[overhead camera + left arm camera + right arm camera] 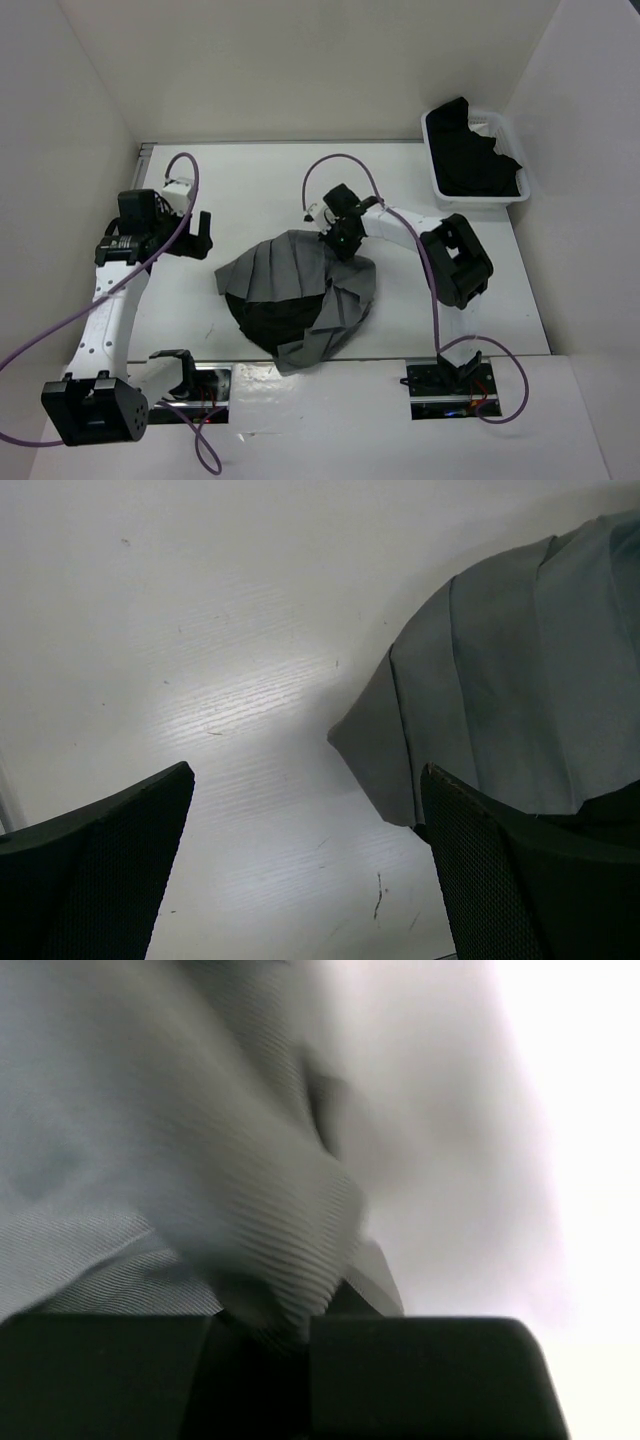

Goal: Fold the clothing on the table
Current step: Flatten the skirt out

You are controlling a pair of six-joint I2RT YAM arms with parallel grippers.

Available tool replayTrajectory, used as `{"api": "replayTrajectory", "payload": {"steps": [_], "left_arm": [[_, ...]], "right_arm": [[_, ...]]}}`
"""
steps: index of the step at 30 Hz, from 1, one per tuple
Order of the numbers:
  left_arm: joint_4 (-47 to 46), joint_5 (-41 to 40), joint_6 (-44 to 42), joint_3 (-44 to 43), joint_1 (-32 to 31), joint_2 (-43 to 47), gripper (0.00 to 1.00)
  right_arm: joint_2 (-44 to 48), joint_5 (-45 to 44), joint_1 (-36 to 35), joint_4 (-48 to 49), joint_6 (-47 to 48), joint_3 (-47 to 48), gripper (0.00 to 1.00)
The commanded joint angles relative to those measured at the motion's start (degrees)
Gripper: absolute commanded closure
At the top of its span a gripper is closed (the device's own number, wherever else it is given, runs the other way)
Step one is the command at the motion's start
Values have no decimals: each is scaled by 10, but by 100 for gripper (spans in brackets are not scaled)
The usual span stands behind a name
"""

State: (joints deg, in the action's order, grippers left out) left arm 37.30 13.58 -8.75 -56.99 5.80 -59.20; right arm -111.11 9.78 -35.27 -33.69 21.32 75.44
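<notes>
The clothing (290, 270), a grey pleated skirt with a dark lining showing at its lower left, lies bunched in the middle of the table (250, 185). My right gripper (335, 243) is at the skirt's upper right edge, shut on a fold of the clothing (280, 1260) that fills its wrist view. My left gripper (195, 235) hovers open just left of the skirt. In the left wrist view its two fingers (500, 870) stand wide apart over bare table, the skirt's corner (400, 760) close by the right finger, with nothing between the fingers.
A white plastic bin (440, 180) holding a black garment (475, 155) sits at the table's far right corner. White walls enclose the table on three sides. Purple cables loop off both arms.
</notes>
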Motion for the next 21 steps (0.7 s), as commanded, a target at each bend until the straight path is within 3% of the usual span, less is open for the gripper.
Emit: {"api": "replayTrajectory", "payload": {"steps": [1,7,11,16,19,21], "left_arm": [[-26,12,6,-3,4,-5,0],[-36,7,6,7,4,-5,0],[-36,7,6,14,4,-5,0],[-36,1,6,14,4,0,0],[-36,1,6,14,4,0,0],[-36,1,6,14,4,0,0]], "right_arm": [[-6,-110,54,69,-12,69,100],[-53,-241,142,115,-20,196,100],[-53,-270,147,111,-14,247,100],[-1,-270,86,91,6,192,100],[67,-255,-11,65,14,117,99],[111,-239,-52,42,21,72,81]]}}
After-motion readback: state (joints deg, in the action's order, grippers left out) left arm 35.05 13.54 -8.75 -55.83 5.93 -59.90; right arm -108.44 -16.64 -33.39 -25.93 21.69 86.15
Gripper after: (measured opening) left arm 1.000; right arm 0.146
